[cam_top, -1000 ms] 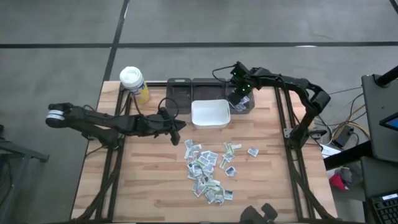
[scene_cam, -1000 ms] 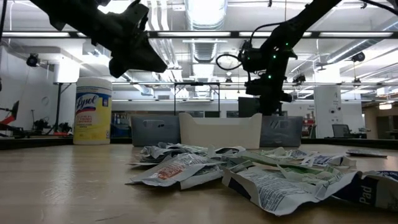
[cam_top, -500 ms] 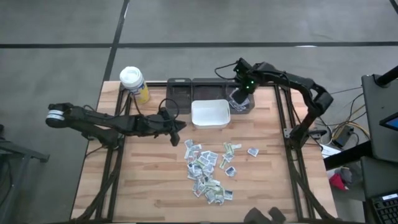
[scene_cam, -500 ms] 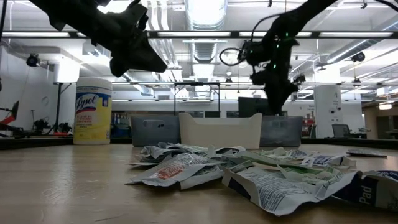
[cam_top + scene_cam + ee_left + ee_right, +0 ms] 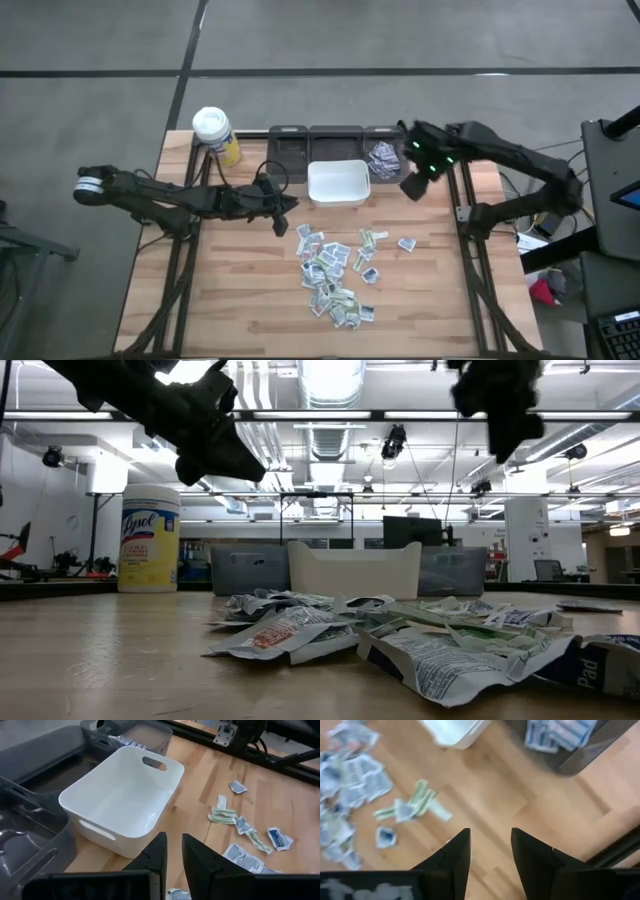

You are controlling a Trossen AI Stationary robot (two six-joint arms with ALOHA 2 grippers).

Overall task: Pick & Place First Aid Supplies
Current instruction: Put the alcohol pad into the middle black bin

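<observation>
Small flat white-grey paper packets (image 5: 338,275) — heaped mid-table, near white plastic bin (image 5: 338,184); more in dark grey tray (image 5: 383,160) | right gripper (image 5: 414,186) beside tray, fingers apart, empty | left gripper (image 5: 282,217) narrow gap, empty

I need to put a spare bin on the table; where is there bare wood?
Free: the near-left wood between the table edge and the packet pile, and the right strip past the lone packet. Crowded: the back edge, with bottle, grey trays and white bin.

Packets (image 5: 338,270) heaped before tub (image 5: 337,183); bins (image 5: 318,140) behind tub
</observation>
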